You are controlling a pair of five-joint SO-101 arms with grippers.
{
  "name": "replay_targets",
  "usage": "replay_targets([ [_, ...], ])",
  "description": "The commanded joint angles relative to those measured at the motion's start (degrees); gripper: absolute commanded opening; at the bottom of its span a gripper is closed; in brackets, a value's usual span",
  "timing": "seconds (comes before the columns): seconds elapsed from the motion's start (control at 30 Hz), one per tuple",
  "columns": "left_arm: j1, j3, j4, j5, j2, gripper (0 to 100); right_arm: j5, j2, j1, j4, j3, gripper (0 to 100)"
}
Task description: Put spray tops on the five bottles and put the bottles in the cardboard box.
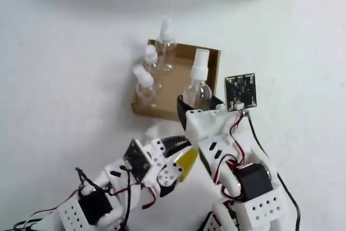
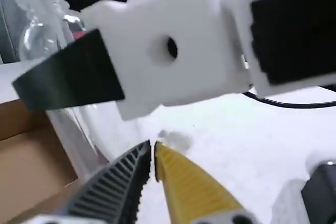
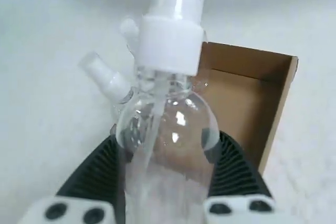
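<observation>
Two arms sit at the near edge of the white table. The left gripper is low over the tabletop, just short of the cardboard box. In the left wrist view its black and yellow jaws are pressed together at the tips with nothing between them. A small white bit lies on the table just beyond those tips, too blurred to name.

Just beside it, the right gripper is clamped on a clear bottle. In the right wrist view, the black jaws press on opposite sides of the bottle's round belly. The neck and its white spray top rise upright above them. The bottle stands at the near right corner of the box. Whether its base rests on the box floor cannot be told.

Farther off, three more bottles are in the left part of the box, each with a white spray top. The nearest tilts, the middle one is just behind it, and the farthest is at the back wall. The brown floor on the right side, behind the held bottle, is bare.
</observation>
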Motion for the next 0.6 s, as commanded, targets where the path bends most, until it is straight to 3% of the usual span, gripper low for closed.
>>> replay_targets([
  [0.0, -1.1, 0.53, -3.25, -0.35, 0.04, 2, -0.44, -2.86, -1.1, 1.45, -2.81, 1.5],
  [0.27, -1.19, -2.46, -2.81, -0.44, 1.1, 2, 1.49, -5.93, -4.97, 4.18, -2.55, 1.5],
  [0.57, -1.19, -15.56, -4.31, -0.35, 26.42, 2, 1.93, -5.93, -1.54, 4.18, -2.55, 1.5],
])
